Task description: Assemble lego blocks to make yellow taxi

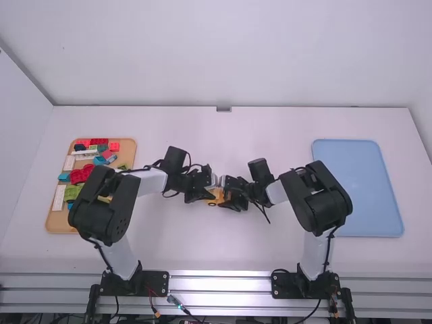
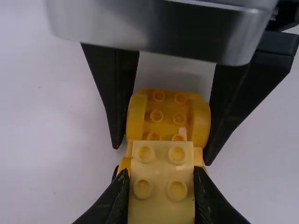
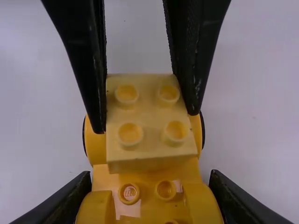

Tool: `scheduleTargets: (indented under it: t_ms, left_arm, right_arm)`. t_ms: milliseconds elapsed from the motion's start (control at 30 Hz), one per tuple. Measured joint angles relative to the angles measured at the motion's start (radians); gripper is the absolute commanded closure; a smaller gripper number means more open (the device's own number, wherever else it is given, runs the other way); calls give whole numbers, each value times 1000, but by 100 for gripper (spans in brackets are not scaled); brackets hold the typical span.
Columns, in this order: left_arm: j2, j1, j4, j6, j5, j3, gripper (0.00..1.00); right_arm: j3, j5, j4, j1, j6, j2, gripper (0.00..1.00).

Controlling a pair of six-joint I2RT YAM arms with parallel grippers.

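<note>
- My left gripper (image 2: pixel 161 171) is clamped on the sides of a pale yellow two-by-two brick (image 3: pixel 148 112), held over the left end of the taxi chassis.
- My right gripper (image 3: pixel 150 174) is closed on the rounded fenders of that yellow taxi chassis (image 2: pixel 168 109), steadying it.
- I judge the step to be seating the brick. I should square its edges to the chassis, line up the studs beneath, then press straight down, evenly, while my right grip braces. Tilting could leave one edge proud; squeezing harder won't seat it. Whether it sits flush, I cannot tell.
- I can read LEGO on a stud of the chassis.
- Left of the chassis, a tan tray (image 1: pixel 57 220) bears loose bricks, red ones (image 1: pixel 80 175) among them; well to its right lies a blue tray (image 1: pixel 358 189).
</note>
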Motion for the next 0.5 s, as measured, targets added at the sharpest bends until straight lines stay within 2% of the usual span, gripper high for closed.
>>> scheduleTargets:
  t_ms: [333,400,467,500]
  left_arm:
    - [0,-11,7,11,-32,0,98]
    - [0,-11,7,11,-33,0,89]
    - [0,-11,7,11,-34,0,69]
    - [0,-11,8,11,-33,0,62]
  right_arm:
    - [1,3,2,0,0,0,39]
    - [1,4,1,0,0,0,39]
    - [1,4,2,0,1,0,39]
    - [1,4,2,0,0,0,39]
